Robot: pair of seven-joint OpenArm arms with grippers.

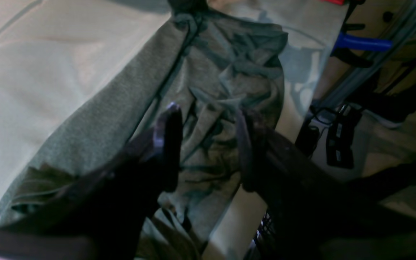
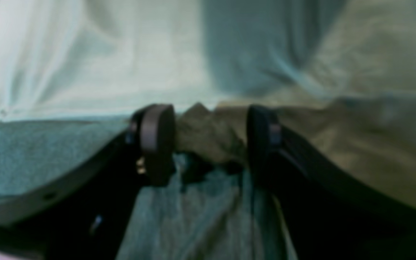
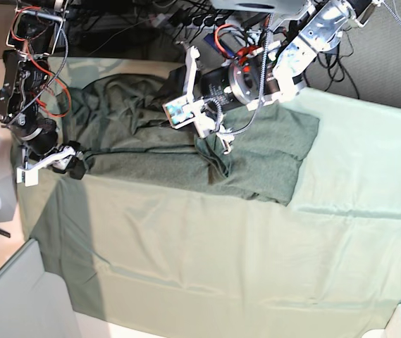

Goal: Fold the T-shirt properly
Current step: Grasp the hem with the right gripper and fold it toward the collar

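pale green table cloth covers the bench; the t-shirt lies bunched along its far edge; our right gripper has jaws spread around a ridge of cloth, not clamped; left gripper hangs spread above wrinkles; risk: pinching several layers or the cloth beneath, dragging the heap crooked.
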